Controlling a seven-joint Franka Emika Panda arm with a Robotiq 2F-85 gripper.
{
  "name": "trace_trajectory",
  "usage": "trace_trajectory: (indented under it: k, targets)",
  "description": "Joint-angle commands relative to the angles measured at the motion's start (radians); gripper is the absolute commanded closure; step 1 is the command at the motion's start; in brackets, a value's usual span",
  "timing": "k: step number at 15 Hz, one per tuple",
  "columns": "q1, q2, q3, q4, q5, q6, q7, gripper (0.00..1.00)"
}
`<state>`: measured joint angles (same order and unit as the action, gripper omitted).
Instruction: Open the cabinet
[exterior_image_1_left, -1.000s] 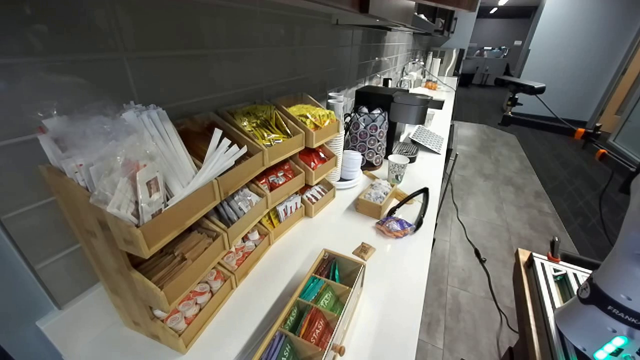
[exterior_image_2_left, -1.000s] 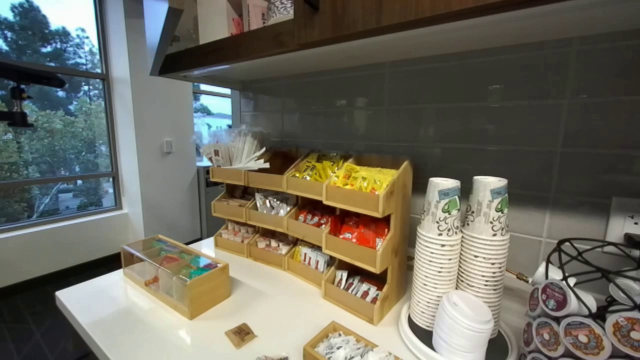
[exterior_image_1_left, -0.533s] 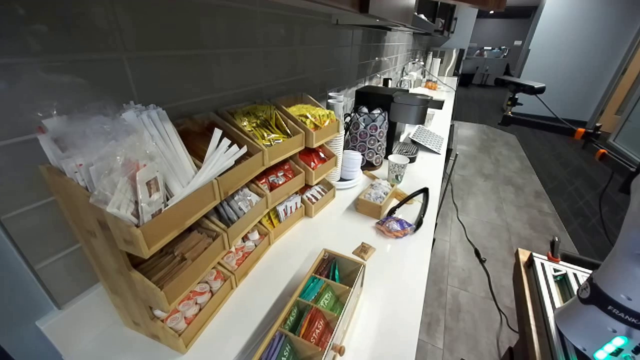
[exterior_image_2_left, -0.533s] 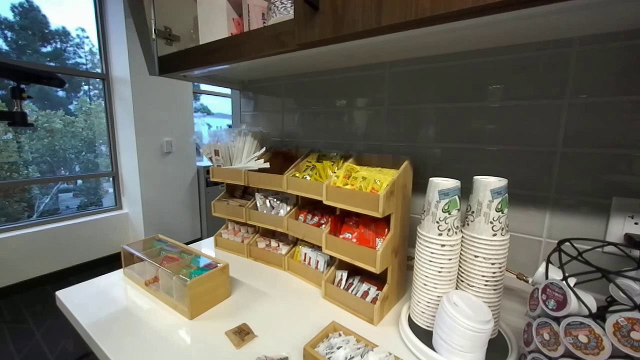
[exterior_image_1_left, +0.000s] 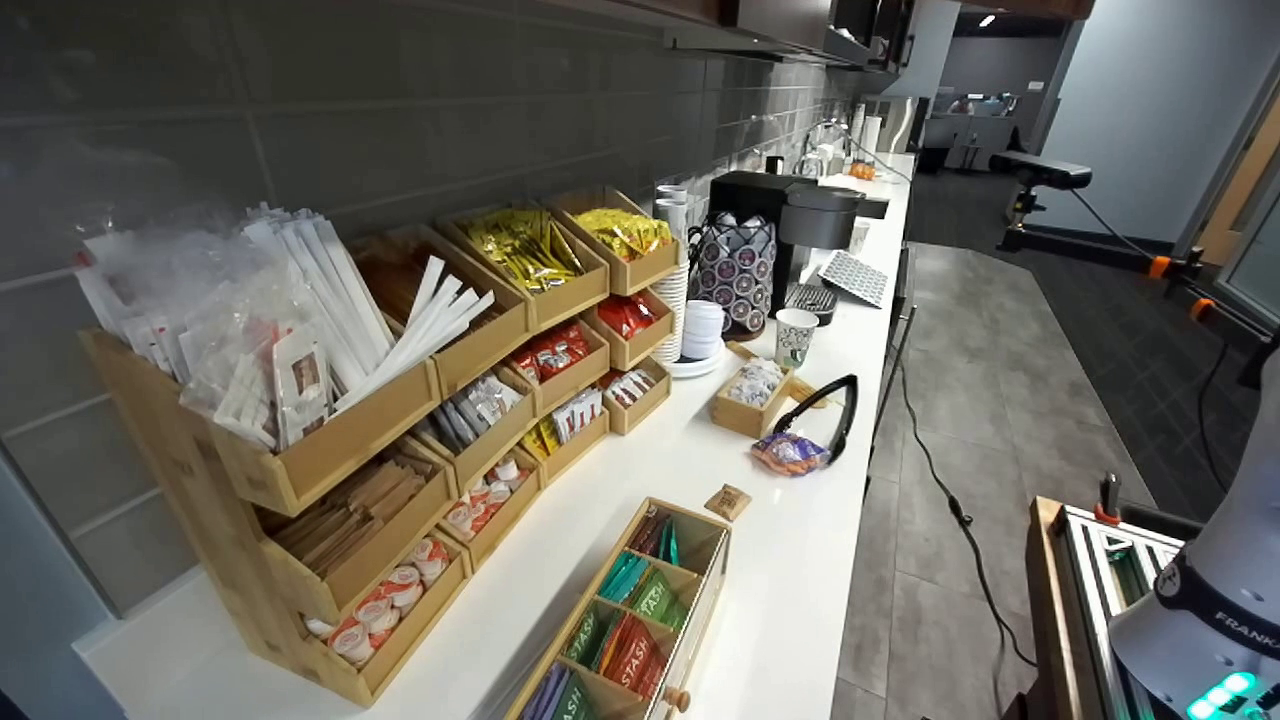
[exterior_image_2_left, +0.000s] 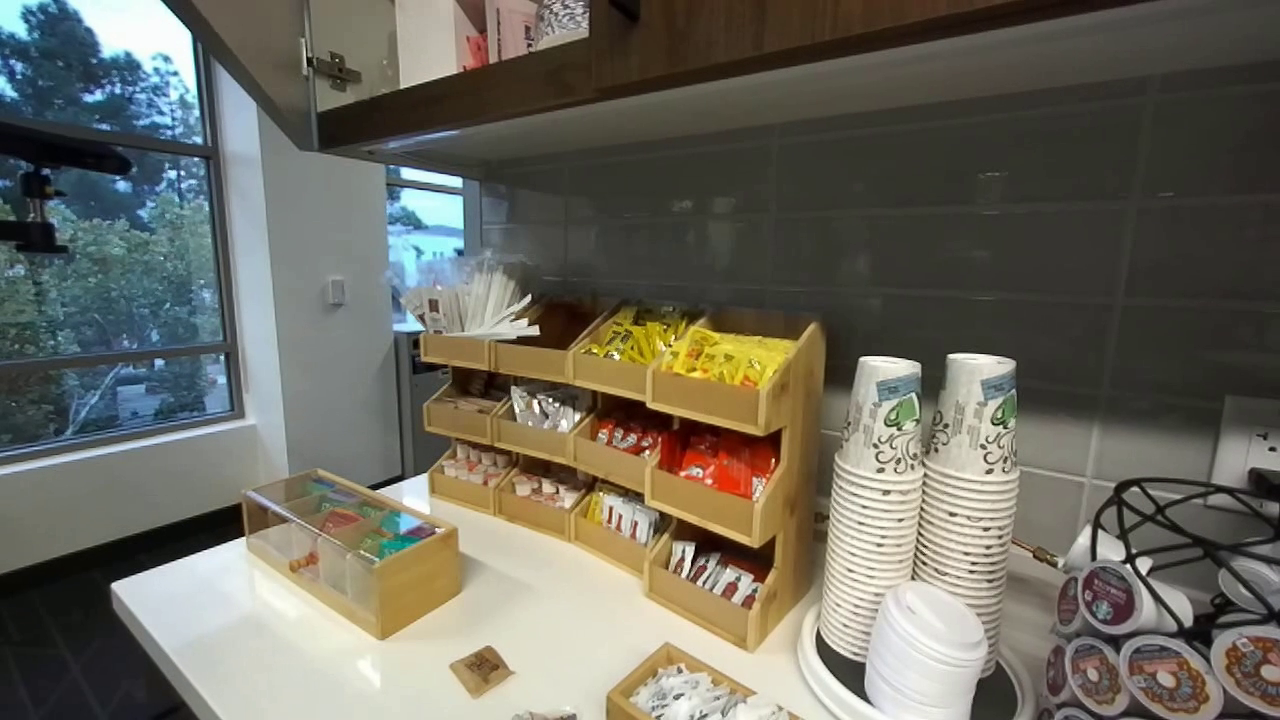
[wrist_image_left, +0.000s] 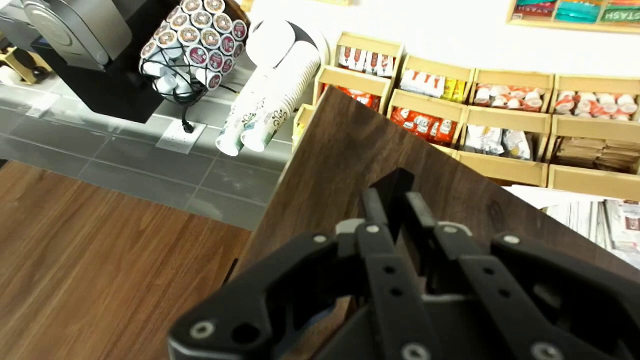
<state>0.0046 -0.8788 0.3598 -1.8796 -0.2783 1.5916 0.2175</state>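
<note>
Black and jointed, my claw (wrist_image_left: 395, 206) is clenched on the black handle (wrist_image_left: 401, 179) of a dark brown wood-grain door (wrist_image_left: 345, 140). I see that door standing open in an exterior view, hinged to a brown wooden wall cabinet (exterior_image_2_left: 720, 38); below, a tiered pale-wood rack (exterior_image_2_left: 612, 462) sits on the white table (exterior_image_2_left: 560, 615).

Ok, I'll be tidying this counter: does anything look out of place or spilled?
A small brown packet and a purple bag lie loose on the counter, though other packets sit in wooden bins. I see no spill.
</note>
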Motion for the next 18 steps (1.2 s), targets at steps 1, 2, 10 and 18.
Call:
trace_trajectory:
  k: [1,2,10,18]
  targets:
    - [0.042,0.080,0.116,0.065,0.038,0.017,0.035,0.96]
    - [0.038,0.081,0.130,0.076,0.038,0.000,0.050,0.96]
    - [-0.004,0.104,0.237,0.166,0.018,-0.114,0.170,0.96]
    - [-0.083,0.157,0.363,0.250,-0.067,-0.186,0.184,0.38]
